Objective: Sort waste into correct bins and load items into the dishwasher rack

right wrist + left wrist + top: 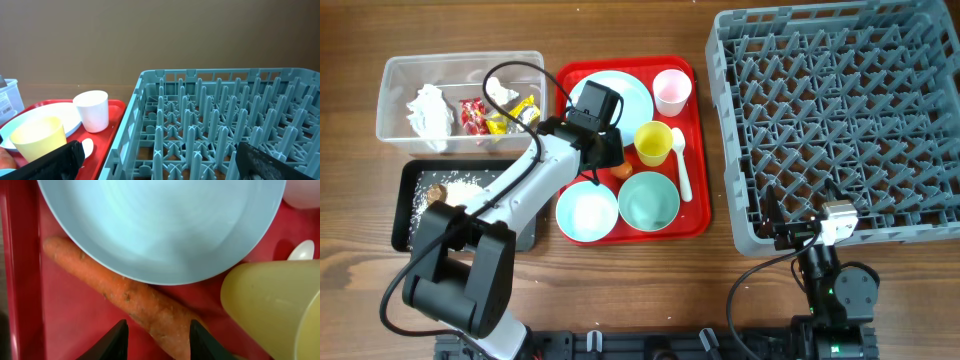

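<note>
L gripper (158, 327) low over red tray (70, 325). Fingers (119, 340) part spread, straddling lower end of carrot (125, 297). Gap shows on one side, other finger at the skin, so not pinched. Carrot lies flat on tray, diag., toward tray's left edge, upper flank under rim of plate (160, 225); yellow cup (275, 305) just beside its end.

R gripper (160, 162) at near edge of rack (225, 115), fingers wide apart, nothing btwn.

Clear tub (385, 100) at table's far left corner w/ tissues (430, 112) + wrappers (485, 115). Black tray (402, 215) just in front of it, holds grains (460, 188).
</note>
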`<state>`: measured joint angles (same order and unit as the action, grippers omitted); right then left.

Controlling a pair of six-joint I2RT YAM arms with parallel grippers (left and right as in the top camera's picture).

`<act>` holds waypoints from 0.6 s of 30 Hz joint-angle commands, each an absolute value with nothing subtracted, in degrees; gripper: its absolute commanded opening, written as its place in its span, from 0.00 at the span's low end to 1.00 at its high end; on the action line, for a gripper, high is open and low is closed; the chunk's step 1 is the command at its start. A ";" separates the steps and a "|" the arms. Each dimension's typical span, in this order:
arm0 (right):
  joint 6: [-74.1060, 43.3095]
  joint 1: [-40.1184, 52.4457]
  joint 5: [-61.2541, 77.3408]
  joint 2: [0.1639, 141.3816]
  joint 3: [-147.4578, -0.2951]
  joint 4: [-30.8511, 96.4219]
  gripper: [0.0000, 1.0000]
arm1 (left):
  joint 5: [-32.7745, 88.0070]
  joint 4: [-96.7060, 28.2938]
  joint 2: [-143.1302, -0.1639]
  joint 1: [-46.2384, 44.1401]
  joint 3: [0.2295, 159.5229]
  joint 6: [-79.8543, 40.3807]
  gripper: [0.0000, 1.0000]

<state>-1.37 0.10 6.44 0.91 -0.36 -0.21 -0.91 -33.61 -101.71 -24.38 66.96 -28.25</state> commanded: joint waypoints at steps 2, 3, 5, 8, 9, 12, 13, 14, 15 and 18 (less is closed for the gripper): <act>-0.86 -0.03 7.38 0.80 -0.30 -0.47 1.00 | 2.79 -33.71 -102.08 -24.73 67.51 -40.36 0.39; -0.86 -0.03 7.38 0.80 -0.30 -0.47 1.00 | 2.74 -33.78 -102.13 -24.99 67.51 -42.74 0.39; -0.86 -0.03 7.38 0.80 -0.30 -0.47 1.00 | 2.72 -33.82 -102.13 -25.32 67.48 -45.71 0.39; -0.86 -0.03 7.38 0.80 -0.30 -0.47 1.00 | 2.74 -34.06 -102.13 -25.80 67.40 -50.43 0.35; -0.86 -0.03 7.38 0.80 -0.30 -0.47 1.00 | 2.76 -34.06 -102.15 -26.00 67.31 -51.99 0.32; -0.86 -0.03 7.38 0.80 -0.30 -0.47 1.00 | 2.50 -33.36 -102.17 -26.52 66.22 -55.18 0.28; -0.86 -0.03 7.35 0.80 -0.30 -0.47 1.00 | 2.52 -32.91 -102.26 -26.52 65.45 -56.36 0.28; -0.86 -0.03 7.38 0.80 -0.30 -0.47 1.00 | 2.52 -32.23 -102.41 -26.52 64.79 -56.66 0.28; -0.86 -0.03 7.38 0.80 -0.30 -0.47 1.00 | 2.50 -31.79 -102.59 -26.52 64.51 -56.66 0.29; -0.86 -0.03 7.38 0.80 -0.30 -0.47 1.00 | 2.52 -31.18 -103.22 -26.48 64.49 -56.66 0.41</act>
